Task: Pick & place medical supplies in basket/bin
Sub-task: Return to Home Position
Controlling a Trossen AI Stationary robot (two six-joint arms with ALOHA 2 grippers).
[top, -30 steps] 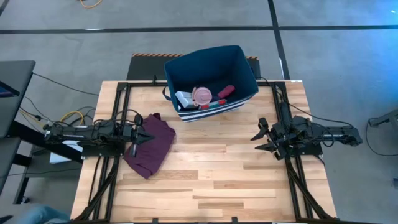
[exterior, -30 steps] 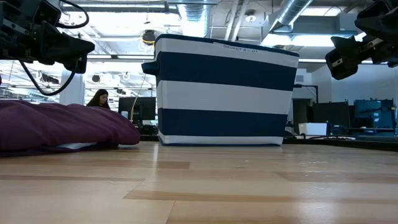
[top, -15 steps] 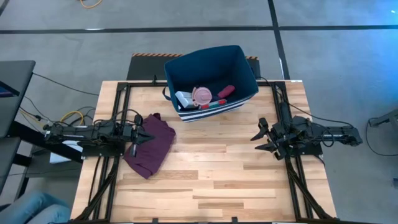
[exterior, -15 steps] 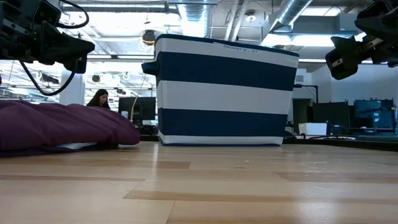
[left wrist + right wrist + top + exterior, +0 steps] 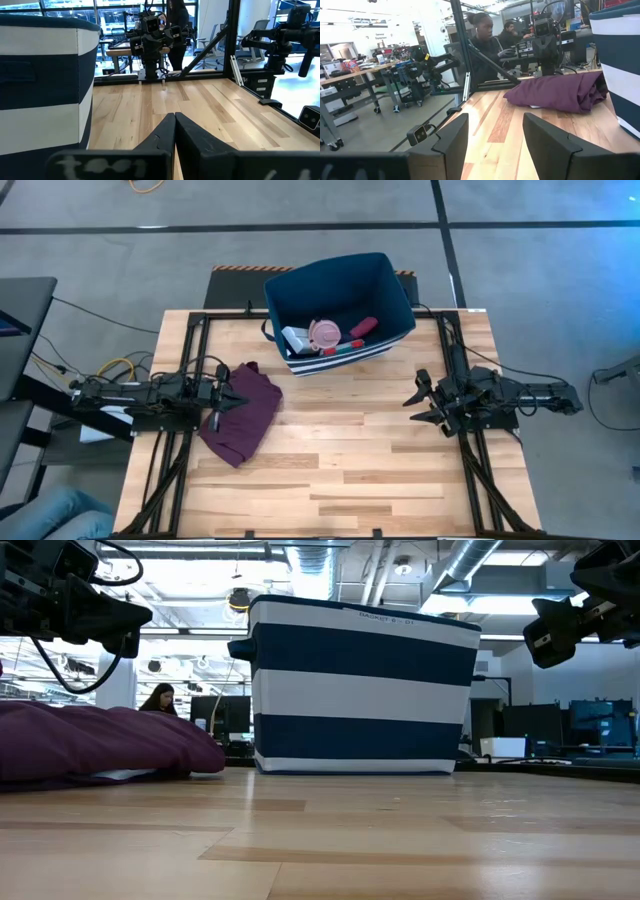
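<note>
1. Medical supplies (image 5: 325, 333) lie together inside the dark-blue bin (image 5: 340, 360), which stands at the upper centre of the high view, at the far edge of the wooden table (image 5: 350, 470).
2. Down in the bin show a pink round disc (image 5: 324, 330), a white-and-teal box (image 5: 296, 340) just left of it, and a reddish oblong piece (image 5: 363, 328) just right of it. The smaller pieces are too small to tell apart.
3. In the low view the bin's blue-and-white striped wall fills the middle of the frame and hides everything inside.
4. A maroon cloth (image 5: 243, 412) lies crumpled on the table at centre left of the high view, below and left of the bin and apart from it.
5. The left gripper (image 5: 175, 116) hangs over the near edge of that cloth, with its jaws pressed together and nothing between them.
6. The right gripper (image 5: 418, 402) hangs at centre right of the high view, above bare wood, with its jaws spread wide and empty.
7. Between the two grippers the wood is bare apart from the cloth.
8. Beyond the table, a person (image 5: 160, 698) sits at left of the low view, and two people (image 5: 482, 40) show past the cloth in the right wrist view.
9. A pale-blue shape (image 5: 60, 515) sits at the lower left corner of the high view, off the table. I cannot tell what it is.
</note>
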